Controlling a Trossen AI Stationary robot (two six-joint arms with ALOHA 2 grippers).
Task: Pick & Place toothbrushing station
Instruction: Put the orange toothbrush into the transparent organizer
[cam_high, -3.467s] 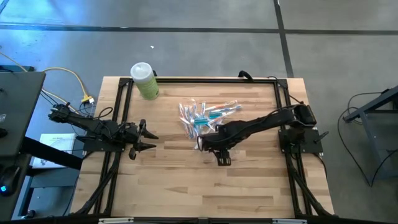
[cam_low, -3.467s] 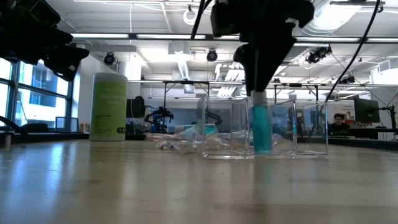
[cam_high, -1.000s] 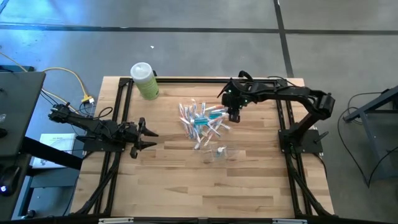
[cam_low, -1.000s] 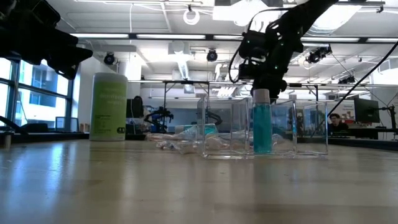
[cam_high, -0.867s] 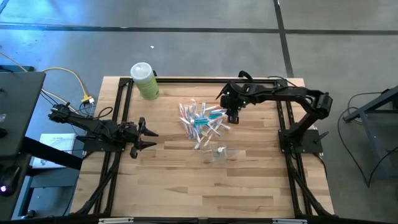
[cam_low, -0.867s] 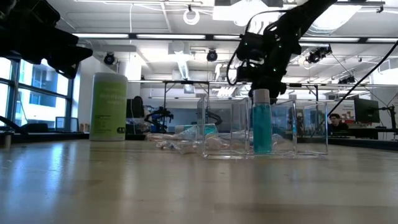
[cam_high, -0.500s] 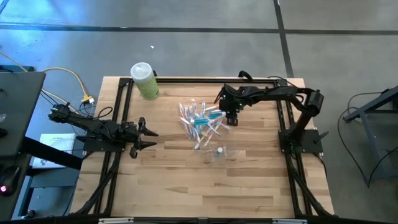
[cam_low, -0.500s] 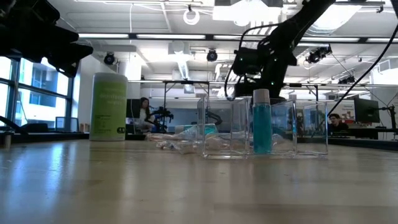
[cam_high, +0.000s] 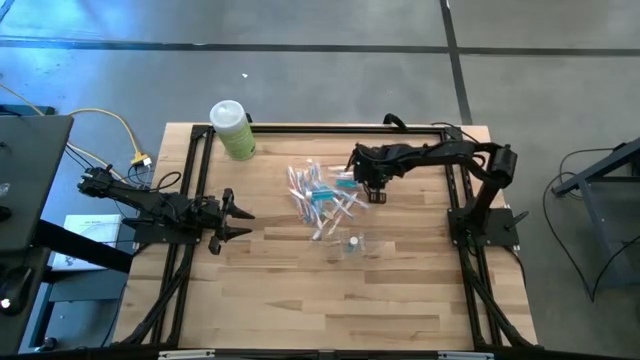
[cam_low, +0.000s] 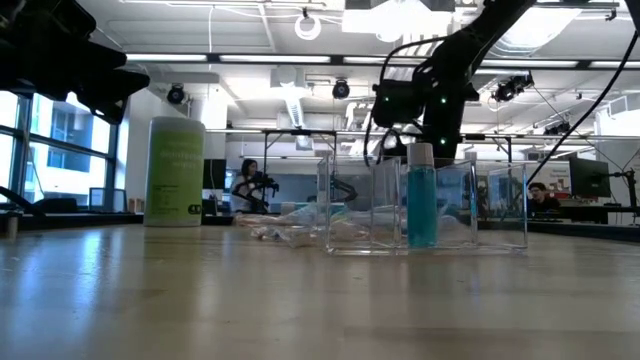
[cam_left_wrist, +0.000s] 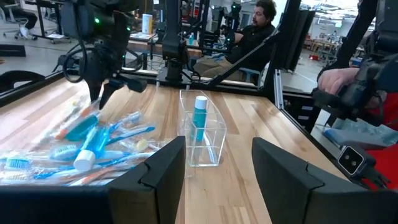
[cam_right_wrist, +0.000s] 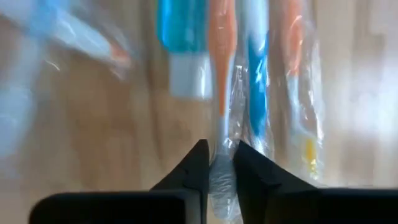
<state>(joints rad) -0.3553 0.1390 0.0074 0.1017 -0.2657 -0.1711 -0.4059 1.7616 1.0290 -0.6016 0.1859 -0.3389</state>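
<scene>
Right pincer (cam_right_wrist: 216, 163) pinching one wrapped toothbrush (cam_right_wrist: 219, 93) (one teal tube (cam_low: 421, 205) in holder (cam_low: 425, 206)).

Around your pale wooden butcher-block table (cam_high: 300, 290) you have a grey concrete floor (cam_high: 330, 90) crossed by dark seam lines. Look level across the tabletop and you see a white open ceiling with bright strip lights (cam_low: 200, 57) and round lamps, and tall windows (cam_low: 60, 140) at the left. Beyond stand dark metal frames (cam_low: 290, 150) and desks; a seated person in dark clothes (cam_left_wrist: 249, 43) is behind.
</scene>
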